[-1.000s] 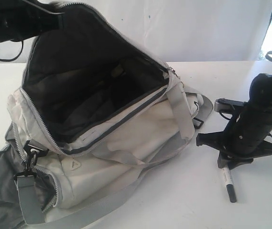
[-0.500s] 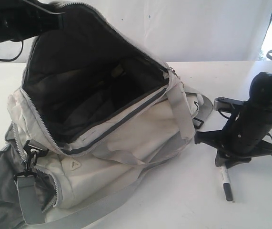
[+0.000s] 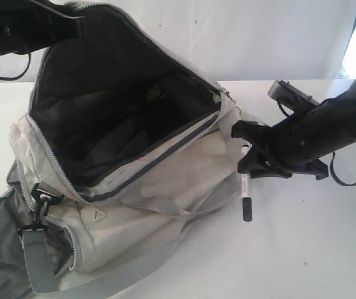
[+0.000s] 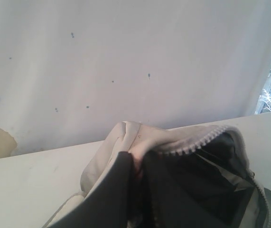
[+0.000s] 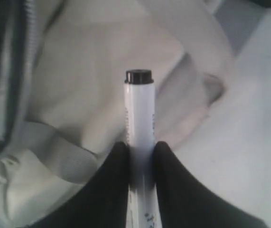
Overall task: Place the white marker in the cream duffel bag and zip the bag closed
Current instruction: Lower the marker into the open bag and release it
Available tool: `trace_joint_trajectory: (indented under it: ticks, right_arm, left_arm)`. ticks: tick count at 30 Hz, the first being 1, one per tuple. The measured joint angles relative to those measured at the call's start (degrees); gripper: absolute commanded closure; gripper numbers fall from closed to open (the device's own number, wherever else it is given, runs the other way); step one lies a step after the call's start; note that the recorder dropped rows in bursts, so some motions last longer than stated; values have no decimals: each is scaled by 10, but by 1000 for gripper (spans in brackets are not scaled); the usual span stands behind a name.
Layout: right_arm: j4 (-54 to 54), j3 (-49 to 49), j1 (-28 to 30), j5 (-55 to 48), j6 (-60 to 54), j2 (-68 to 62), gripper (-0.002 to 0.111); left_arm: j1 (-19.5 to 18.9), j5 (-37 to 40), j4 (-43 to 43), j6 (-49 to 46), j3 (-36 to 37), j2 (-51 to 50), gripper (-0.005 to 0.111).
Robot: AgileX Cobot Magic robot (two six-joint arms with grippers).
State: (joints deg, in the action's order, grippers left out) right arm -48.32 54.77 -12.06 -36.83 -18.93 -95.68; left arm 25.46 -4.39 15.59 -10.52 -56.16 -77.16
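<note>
Insertion step in hand: right gripper (image 3: pixel 247 163) clamped on white marker (image 3: pixel 246 193) beside cream duffel bag (image 3: pixel 165 180), left gripper (image 4: pixel 136 161) pinching its rim; next needs carrying over the opening

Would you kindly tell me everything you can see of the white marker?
The white marker is a slim, smooth white barrel with small dark print and a black cap. The right gripper pinches the barrel between its black jaws, cap end hanging downward above the table, beside the cream duffel bag, outside its open mouth. Whether it brushes the fabric is unclear.
</note>
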Motion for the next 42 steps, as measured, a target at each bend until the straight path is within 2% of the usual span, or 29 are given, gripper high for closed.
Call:
trace_joint_trajectory:
  ticks: [2,4,6,12,16,26,35,42]
  right_arm:
    - [-72,0,-5,-1,-53,0,108]
    - [-207,0,-25,3,-162,0,108]
    - [-278,0,-43,16,-211,0,108]
    - [-425,0,-87,83,-292,0,108]
    - [-483,6,-103,107,-333,0,108]
    - [-516,67,-141,121,-355,-42,108]
    - [-516,145,-182,127,-327,-121,108]
    - [-516,202,-189,127,-300,-179,108]
  left_arm:
    - [0,0,0,0,0,0,107]
    - [0,0,0,0,0,0,107]
    - [-1,0,0,0,0,0,107]
    - [-1,0,0,0,0,0,107]
    - [-1,0,0,0,0,0,107]
    - [-1,0,0,-1,-1,0,107]
    - [-1,0,0,0,-1,0,107]
    - [-1,0,0,0,-1,0,107]
